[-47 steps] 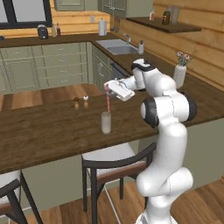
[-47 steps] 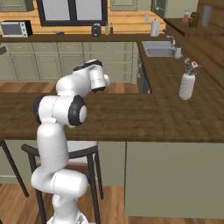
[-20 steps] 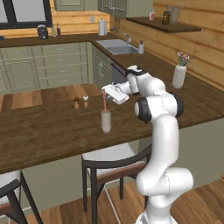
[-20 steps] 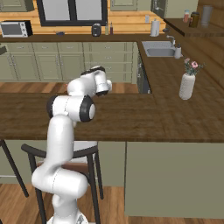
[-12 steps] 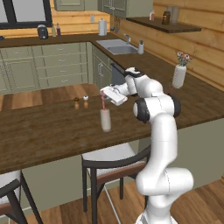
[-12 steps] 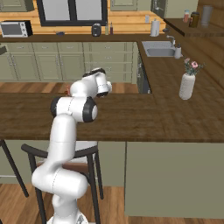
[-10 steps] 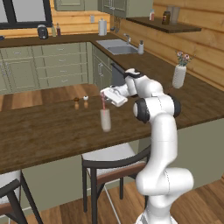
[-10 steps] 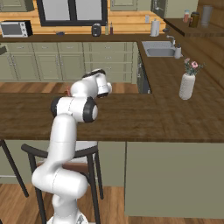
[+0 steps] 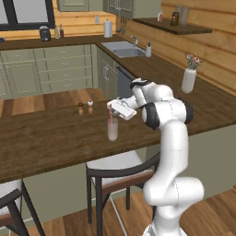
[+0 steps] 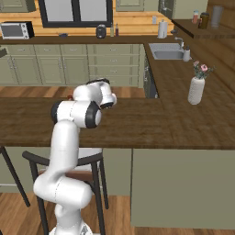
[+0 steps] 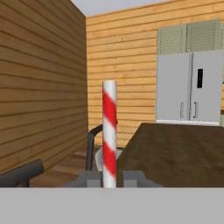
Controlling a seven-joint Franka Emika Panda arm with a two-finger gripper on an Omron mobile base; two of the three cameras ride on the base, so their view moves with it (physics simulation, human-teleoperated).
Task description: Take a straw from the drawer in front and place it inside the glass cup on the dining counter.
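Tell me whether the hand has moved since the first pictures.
Yes. In the left base view the hand has come down toward the glass cup on the dining counter, lowering the straw into it.

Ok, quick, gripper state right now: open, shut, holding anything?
Gripper: opening around the straw, letting it go into the glass cup on the dining counter.

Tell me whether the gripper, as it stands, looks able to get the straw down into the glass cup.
Probably yes. The gripper, opening around the straw, hangs right over the glass cup on the dining counter. The straw's lower end already seems inside the rim, and the two brown shakers stand apart.
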